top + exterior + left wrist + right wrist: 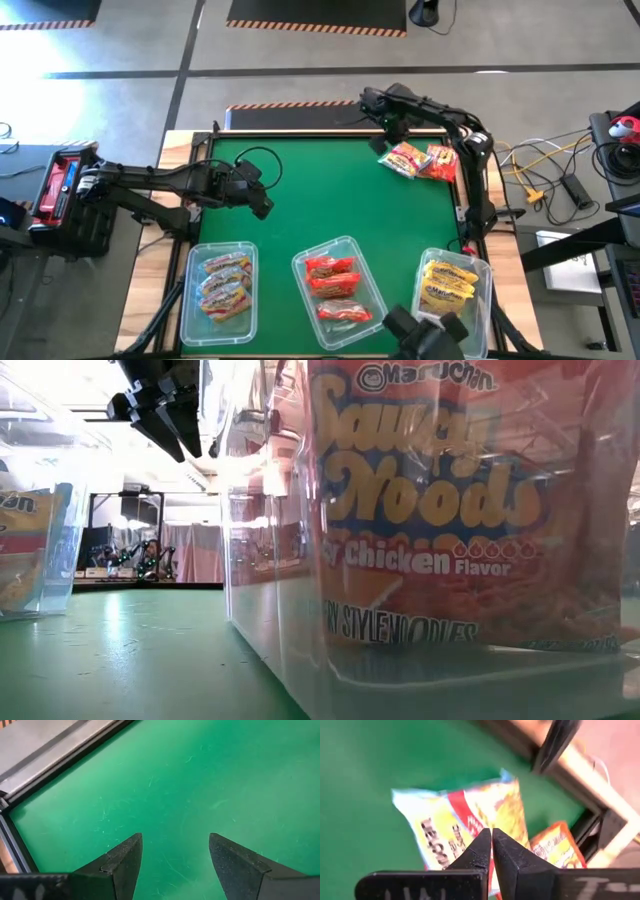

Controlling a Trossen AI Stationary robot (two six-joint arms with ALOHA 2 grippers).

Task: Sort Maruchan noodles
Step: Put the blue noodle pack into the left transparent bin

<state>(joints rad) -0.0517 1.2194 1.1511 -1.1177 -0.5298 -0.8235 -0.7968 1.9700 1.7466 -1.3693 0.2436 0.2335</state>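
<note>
Two Maruchan noodle packets lie flat on the green mat at the far right: a yellow-and-red one (404,158) (465,822) and an orange one (441,162) (555,847) beside it. My right gripper (388,122) (491,837) hangs shut above the yellow-and-red packet, pointing steeply down, with nothing between its fingers. My left gripper (262,205) (175,865) stands open over bare mat at the middle left, holding nothing. More packets lie in three clear bins along the near edge.
Clear bins stand at the near edge: pink-orange packets in the left one (190,300), red in the middle one (366,290), yellow in the right one (484,285). One bin wall (270,560) fills the right part of the low view. The mat's middle (330,190) is bare. A raised frame (300,130) borders the far edge.
</note>
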